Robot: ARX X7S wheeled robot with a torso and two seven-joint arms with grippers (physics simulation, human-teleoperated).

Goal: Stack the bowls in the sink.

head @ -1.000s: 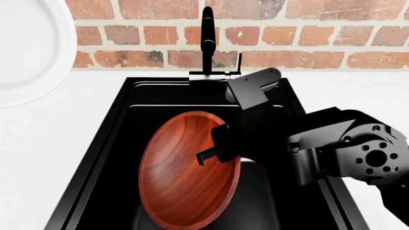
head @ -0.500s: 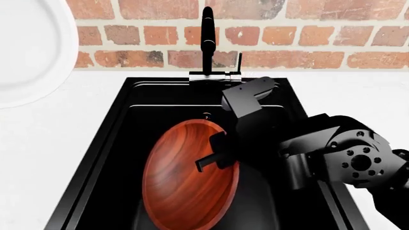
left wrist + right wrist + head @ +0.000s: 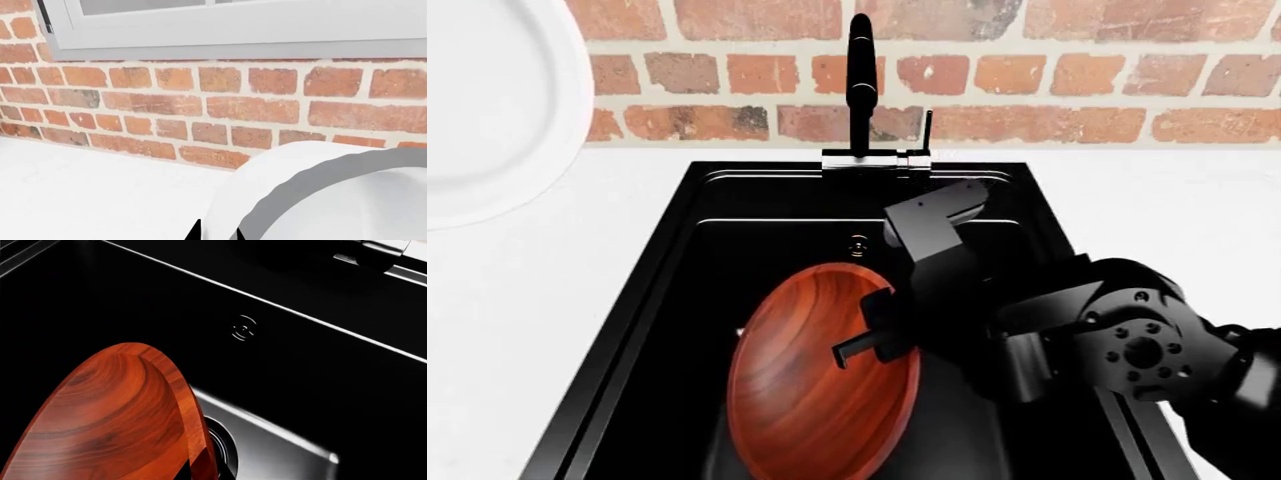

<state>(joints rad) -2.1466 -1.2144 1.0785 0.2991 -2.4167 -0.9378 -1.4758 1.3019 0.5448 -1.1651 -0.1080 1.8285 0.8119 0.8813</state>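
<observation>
The reddish-brown wooden bowl point(image 3: 801, 390) hangs steeply tilted inside the black sink point(image 3: 681, 280). My right gripper point(image 3: 881, 335) is shut on its right rim, one finger inside the bowl. In the right wrist view the wooden bowl point(image 3: 100, 415) stands on edge above the round metal drain point(image 3: 225, 450), its rim pinched between my right gripper's point(image 3: 200, 474) dark tips. The white bowl point(image 3: 487, 100) fills the head view's upper left corner, above the counter. In the left wrist view my left gripper point(image 3: 215, 234) is shut on the white bowl's point(image 3: 347, 200) rim.
A tall black faucet point(image 3: 861, 80) rises at the sink's back edge before a red brick wall point(image 3: 1041, 70). White counter point(image 3: 521, 340) lies on both sides of the sink. A small round overflow fitting point(image 3: 243, 330) marks the basin's back wall.
My right arm has moved down and toward me with the wooden bowl, which now sits lower in the sink. The white bowl has barely shifted.
</observation>
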